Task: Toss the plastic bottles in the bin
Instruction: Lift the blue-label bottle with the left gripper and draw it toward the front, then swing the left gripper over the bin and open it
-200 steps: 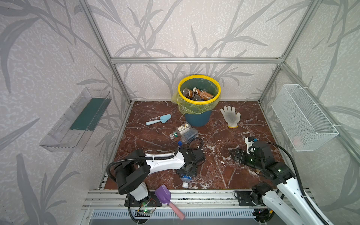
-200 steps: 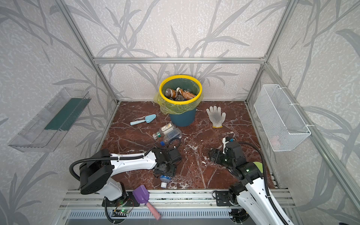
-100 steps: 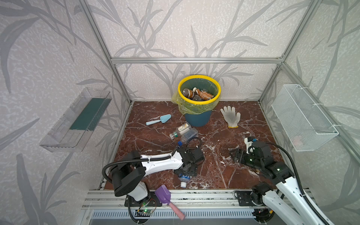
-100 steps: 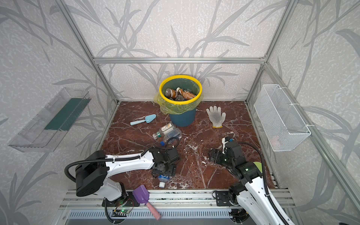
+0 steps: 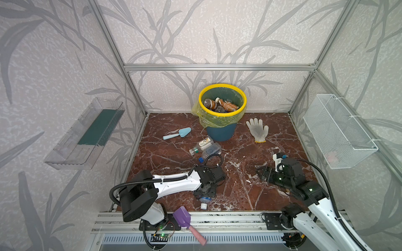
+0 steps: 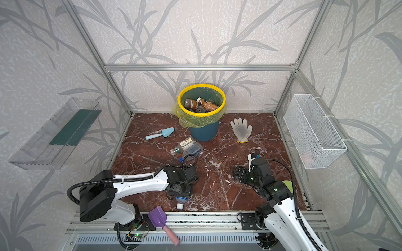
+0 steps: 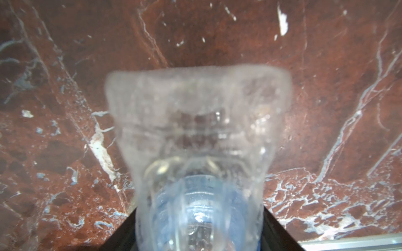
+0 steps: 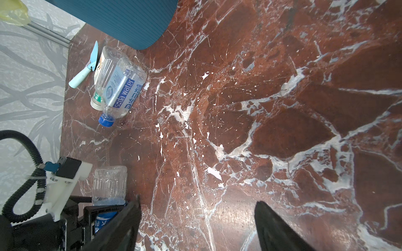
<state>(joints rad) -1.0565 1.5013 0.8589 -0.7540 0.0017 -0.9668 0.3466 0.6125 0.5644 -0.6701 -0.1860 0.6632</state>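
Clear bottle [image 7: 195,134] lies on worktop [image 5: 250,195], well in front of bin [image 5: 220,133], unlifted. Left hand [image 5: 206,192] has come down over it and narrowed; jaws now closing on its sides (grip not yet made). Next, judged: carry to bin. Right hand [image 8: 195,208] gapes, empty.

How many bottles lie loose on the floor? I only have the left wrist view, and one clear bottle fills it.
Observer: Two others: a white-labelled bottle and a blue-labelled bottle, touching, in front of the bin.
Operator: Is the right end effector free?
Observer: Yes, the right end effector is open and empty.
Operator: Which way is my bottle's cap?
Observer: The bottle between the left jaws points its cap at the front rail, away from the bin.
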